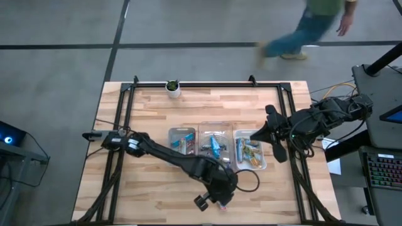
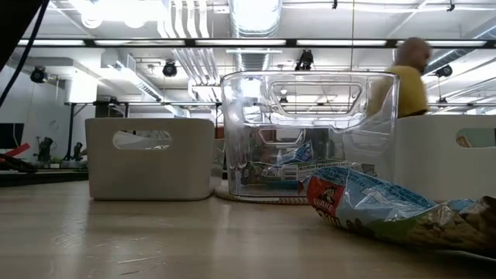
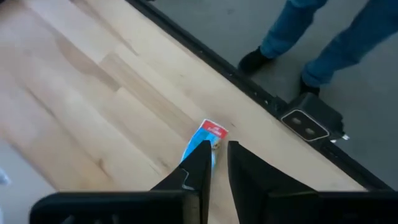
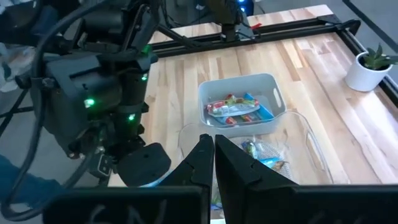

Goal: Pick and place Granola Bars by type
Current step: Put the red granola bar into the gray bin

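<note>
A blue granola bar [image 3: 210, 133] with a red mark lies flat on the wood near the table's front edge, and it also shows close up in the low view [image 2: 372, 203]. My left gripper [image 3: 219, 149] slants down over it, open by a narrow gap, and one fingertip [image 3: 200, 155] overlaps the bar's near end. In the high view this gripper [image 1: 218, 202] is at the front middle. More granola bars lie in three trays [image 1: 213, 130]. My right gripper [image 4: 213, 149] is shut and hangs above the right tray [image 1: 264, 164], holding nothing. My left gripper comes at the blue bar's near end [image 3: 205, 138] slanting down, its fingers lying along the bar. One fingertip hides that end, but it is well above the bar and does not touch it. The bar lies flat on the table.
A small white pot with a plant [image 1: 173, 88] stands at the far edge. The black frame rail [image 3: 261, 93] runs along the table edge just beyond the bar. A person's legs [image 3: 323, 37] stand on the floor past it. Bare wood lies to the left front.
</note>
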`<state>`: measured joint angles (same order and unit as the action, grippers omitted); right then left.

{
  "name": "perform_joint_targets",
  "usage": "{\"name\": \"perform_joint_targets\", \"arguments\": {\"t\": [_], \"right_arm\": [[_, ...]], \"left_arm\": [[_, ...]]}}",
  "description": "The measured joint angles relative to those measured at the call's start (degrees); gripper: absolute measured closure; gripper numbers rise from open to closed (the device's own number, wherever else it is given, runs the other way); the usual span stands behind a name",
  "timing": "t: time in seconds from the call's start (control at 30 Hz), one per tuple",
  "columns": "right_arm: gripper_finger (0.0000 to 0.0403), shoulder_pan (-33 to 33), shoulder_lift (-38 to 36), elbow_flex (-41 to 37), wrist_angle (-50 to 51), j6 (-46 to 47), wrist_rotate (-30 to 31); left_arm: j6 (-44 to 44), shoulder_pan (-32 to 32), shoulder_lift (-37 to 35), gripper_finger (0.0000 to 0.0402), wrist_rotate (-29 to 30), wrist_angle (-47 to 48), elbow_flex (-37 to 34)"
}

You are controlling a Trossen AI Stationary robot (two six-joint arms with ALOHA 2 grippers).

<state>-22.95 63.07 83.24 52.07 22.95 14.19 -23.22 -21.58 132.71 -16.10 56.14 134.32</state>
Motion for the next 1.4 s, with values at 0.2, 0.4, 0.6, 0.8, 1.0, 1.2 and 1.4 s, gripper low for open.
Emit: {"name": "perform_joint_targets", "arguments": {"t": [0.2,0.4,0.6,0.8,1.0,1.2,1.4], "right_arm": [[0.0394,0.03,0.00,0.00,0.04,-0.23,1.45],[0.0394,-0.02,0.00,0.00,0.02,0.21,1.45],[0.0394,-0.01,0.00,0.00,0.01,0.69,1.43],[0.0394,-0.01,0.00,0.00,0.00,0.69,1.40],[0.0394,-0.02,0.00,0.00,0.02,2.11,1.38],[0.0394,-0.02,0.02,-0.02,0.10,2.51,1.36],[0.0394,-0.01,0.02,-0.02,0.44,2.59,1.36]], "left_arm": [[1.88,0.11,-0.55,0.0364,0.46,0.00,0.00],[1.28,0.22,-0.55,0.0352,0.37,0.29,-0.50],[0.00,0.22,-0.55,0.0287,1.82,0.07,-0.55],[-4.88,0.11,-0.55,0.0221,5.31,0.05,-0.57],[-10.16,0.09,-0.25,0.0211,6.84,-1.40,-2.72],[-16.29,0.02,0.02,0.0211,8.55,-8.08,-11.68],[-17.78,0.00,0.02,0.0211,10.66,-11.40,-18.82]]}}
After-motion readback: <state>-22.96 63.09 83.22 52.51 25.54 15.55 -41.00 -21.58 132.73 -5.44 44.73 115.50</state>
